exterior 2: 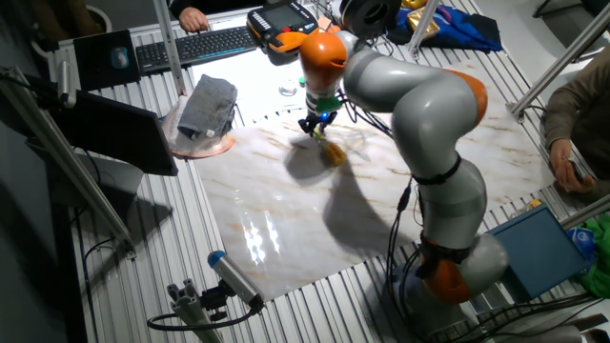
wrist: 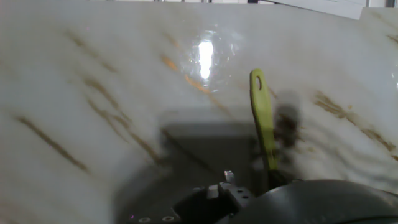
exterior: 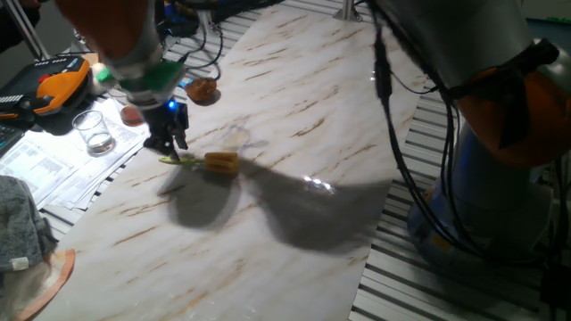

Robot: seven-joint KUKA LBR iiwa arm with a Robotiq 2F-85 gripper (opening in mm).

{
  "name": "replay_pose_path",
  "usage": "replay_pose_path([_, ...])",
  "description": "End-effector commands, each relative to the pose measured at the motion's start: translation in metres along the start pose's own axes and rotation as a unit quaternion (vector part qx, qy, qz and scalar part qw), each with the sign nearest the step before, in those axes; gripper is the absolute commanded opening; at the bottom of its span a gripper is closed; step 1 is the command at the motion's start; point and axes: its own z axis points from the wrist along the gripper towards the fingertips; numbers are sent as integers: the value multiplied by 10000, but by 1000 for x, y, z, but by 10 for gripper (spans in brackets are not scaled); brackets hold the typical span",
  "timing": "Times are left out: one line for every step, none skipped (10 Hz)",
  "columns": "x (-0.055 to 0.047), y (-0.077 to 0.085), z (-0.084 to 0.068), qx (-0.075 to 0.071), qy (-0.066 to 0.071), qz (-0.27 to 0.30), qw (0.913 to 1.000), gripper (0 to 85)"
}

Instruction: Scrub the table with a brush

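The big white shiny table with brown-orange streaks is taking up most of each view. It is lying on a grey striped workbench top made of slats. The large grey and orange robot arm is bending over the table and throwing a dark shadow on it.

A folded grey cloth is sitting on a round pinkish plate near one corner of the table. A clear glass is standing on printed papers just beside the table edge. A brown round thing is lying on the table behind the arm's hand.

The black end effector is pointing down at the table. The small brush with a blocky yellow-orange head and a thin yellow-green stick handle is lying flat on the table. The end effector is right over the far tip of the handle. In the hand view the handle is sticking out past the dark fingers. I cannot tell if the end effector is squeezing the handle or not.
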Motion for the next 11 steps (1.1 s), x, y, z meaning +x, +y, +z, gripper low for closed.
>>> replay_pose_path([3, -6, -7, -31, 19, -259, 9997, 0])
replay_pose_path([10, -17, -20, -53, 53, -421, 9991, 0])
replay_pose_path([15, -21, -27, -64, 27, -490, 9988, 0])
replay_pose_path([21, -23, -32, -34, -45, -520, 9986, 0])
replay_pose_path([26, -23, -34, 7, -131, -550, 9984, 0])
replay_pose_path([29, -23, -35, 7, -170, -550, 9983, 0])
replay_pose_path([29, -23, -35, -28, -185, -589, 9981, 0])
replay_pose_path([30, -24, -36, -57, -192, -628, 9978, 0])
replay_pose_path([30, -26, -36, -78, -204, -659, 9976, 0])
replay_pose_path([30, -25, -36, -102, -202, -660, 9976, 0])
replay_pose_path([30, -24, -35, -134, -162, -676, 9975, 0])
